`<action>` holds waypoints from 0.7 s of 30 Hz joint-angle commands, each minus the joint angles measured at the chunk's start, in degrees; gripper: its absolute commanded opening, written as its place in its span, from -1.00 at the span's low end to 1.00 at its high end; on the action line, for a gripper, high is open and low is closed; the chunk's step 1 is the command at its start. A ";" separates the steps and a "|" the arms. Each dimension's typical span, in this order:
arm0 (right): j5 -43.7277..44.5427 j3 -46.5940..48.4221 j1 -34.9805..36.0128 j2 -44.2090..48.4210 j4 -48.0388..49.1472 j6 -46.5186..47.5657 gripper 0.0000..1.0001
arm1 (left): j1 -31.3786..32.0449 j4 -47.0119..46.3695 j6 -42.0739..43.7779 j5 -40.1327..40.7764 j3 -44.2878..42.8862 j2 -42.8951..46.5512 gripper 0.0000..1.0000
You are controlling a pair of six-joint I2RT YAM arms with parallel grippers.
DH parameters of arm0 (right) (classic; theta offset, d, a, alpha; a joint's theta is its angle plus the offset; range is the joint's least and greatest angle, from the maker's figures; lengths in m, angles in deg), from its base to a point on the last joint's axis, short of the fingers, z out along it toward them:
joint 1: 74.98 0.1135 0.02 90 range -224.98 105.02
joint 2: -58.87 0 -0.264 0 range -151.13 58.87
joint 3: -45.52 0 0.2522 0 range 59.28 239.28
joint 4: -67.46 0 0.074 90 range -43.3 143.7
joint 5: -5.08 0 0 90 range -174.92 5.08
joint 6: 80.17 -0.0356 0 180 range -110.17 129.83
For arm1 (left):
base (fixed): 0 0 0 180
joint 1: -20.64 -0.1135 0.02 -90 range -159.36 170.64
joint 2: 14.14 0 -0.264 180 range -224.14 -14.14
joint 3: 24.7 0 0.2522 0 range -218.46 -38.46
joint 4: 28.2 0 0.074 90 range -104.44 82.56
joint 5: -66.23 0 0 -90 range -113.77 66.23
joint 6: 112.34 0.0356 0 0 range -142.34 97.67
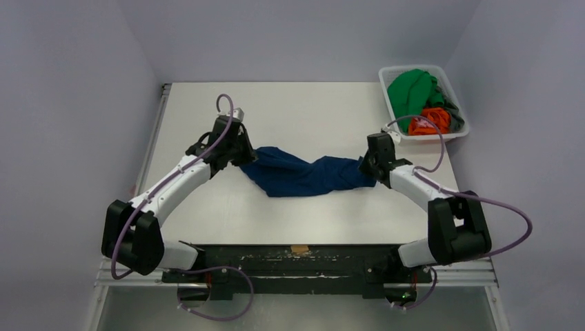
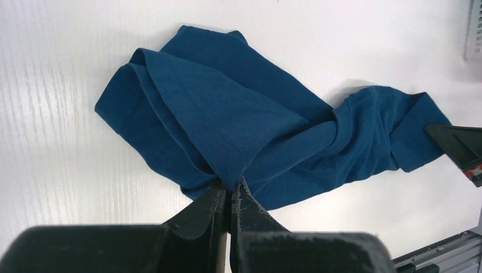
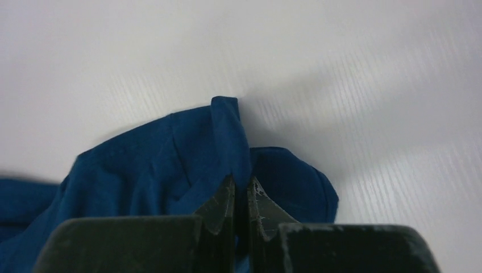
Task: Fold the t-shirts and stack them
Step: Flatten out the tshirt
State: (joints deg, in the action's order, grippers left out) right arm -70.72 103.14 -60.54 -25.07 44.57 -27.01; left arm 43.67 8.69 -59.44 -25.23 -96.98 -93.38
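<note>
From above, the navy t-shirt point(image 1: 307, 176) is laid twisted across the middle of the surface point(image 1: 310, 110). Left wrist: the left tool point(image 2: 229, 196) is clamped on a hem fold. Right wrist: the right tool point(image 3: 241, 190) is pinched onto the far end, likely for pulling it flat.

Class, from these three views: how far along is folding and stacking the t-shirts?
Done: nothing folded or stacked; the navy t-shirt lies twisted on the table. In hand: left gripper and right gripper are each shut on an opposite end of it. Left: folding it, plus the green shirt, orange shirt and dark grey shirt in the basket.
</note>
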 commanded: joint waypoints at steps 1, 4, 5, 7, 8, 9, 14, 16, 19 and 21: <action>-2.23 -0.43 -0.06 10.86 -0.11 1.43 -1.00 | 0.09 -0.02 -0.84 1.26 0.82 6.60 -1.00; -0.95 2.39 -0.03 20.64 -4.89 3.00 -1.00 | 0.09 2.93 -0.11 3.89 0.27 14.03 -1.00; -0.59 3.42 -0.02 24.22 -6.06 3.78 -1.00 | 0.12 3.79 0.23 4.60 -0.07 16.98 -1.00; -0.78 5.97 -0.07 30.83 -7.69 5.38 -1.00 | 0.18 5.79 1.08 5.70 -1.27 24.06 -1.00; -1.41 7.22 -0.03 33.96 -8.25 6.11 -1.00 | 0.18 6.80 1.51 5.91 -2.04 27.30 -1.00; -2.46 8.73 -0.02 36.69 -8.72 6.94 -1.00 | 0.18 7.63 2.07 5.82 -2.95 31.86 -1.00; -13.00 17.25 -0.03 46.93 -8.50 11.28 -1.00 | 0.26 10.99 4.45 2.05 -10.21 44.55 -1.00; -17.51 20.60 -0.02 49.42 -7.65 13.44 -1.00 | 0.24 12.05 5.60 0.09 -13.75 48.03 -1.00; -20.32 22.76 -0.02 53.39 -4.66 16.01 -1.00 | 0.22 12.42 7.01 -1.41 -17.96 52.46 -1.00; -20.52 22.95 -0.07 55.39 -2.52 16.95 -1.00 | 0.20 12.87 7.89 -0.17 -20.03 54.27 -1.00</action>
State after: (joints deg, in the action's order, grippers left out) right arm -86.48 124.49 -60.50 27.54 37.89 -15.01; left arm 43.71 19.60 -55.04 -24.70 -113.24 -41.56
